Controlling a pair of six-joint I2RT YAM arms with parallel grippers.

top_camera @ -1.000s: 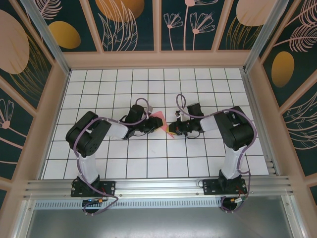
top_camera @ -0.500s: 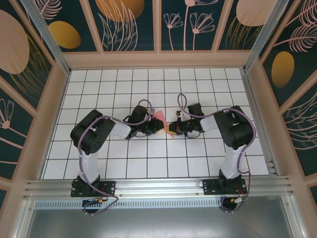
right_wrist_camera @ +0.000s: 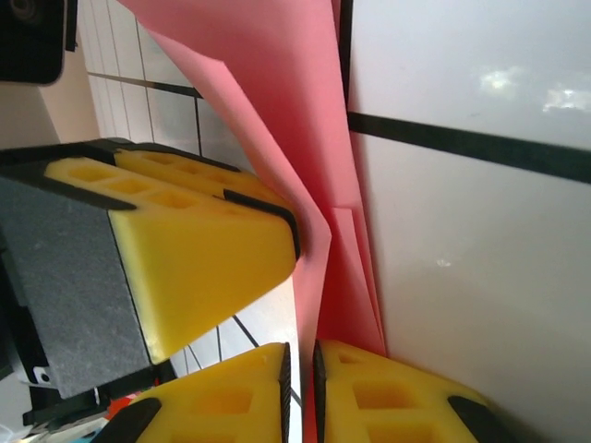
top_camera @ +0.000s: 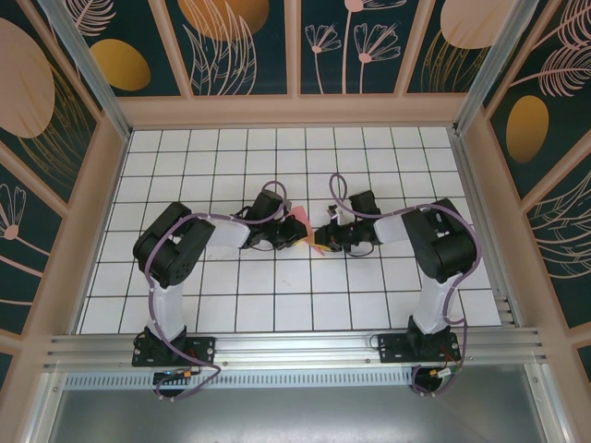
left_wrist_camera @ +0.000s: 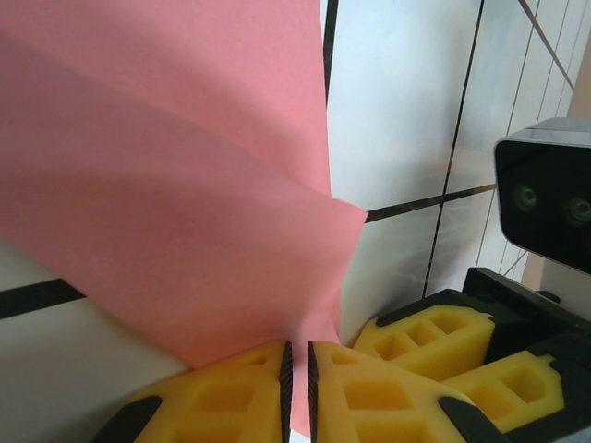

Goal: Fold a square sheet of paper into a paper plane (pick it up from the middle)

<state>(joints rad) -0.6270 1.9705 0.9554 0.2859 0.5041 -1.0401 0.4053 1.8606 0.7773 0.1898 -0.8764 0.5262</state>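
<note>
Only left jaw seemingly tight on paper

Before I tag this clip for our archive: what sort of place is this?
Likely a purpose-built robot test cell, not a home: a white grid-marked table, decorated wall panels enclosing it, and an aluminium rail carrying two arms.

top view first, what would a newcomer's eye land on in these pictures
The folded pink paper in the middle of the white grid table catches the eye first, because both arms reach inward and meet at it. Up close, the left claw has its yellow tips pinched on the paper's lower edge. The right claw stands slightly open around a creased fold.
</note>
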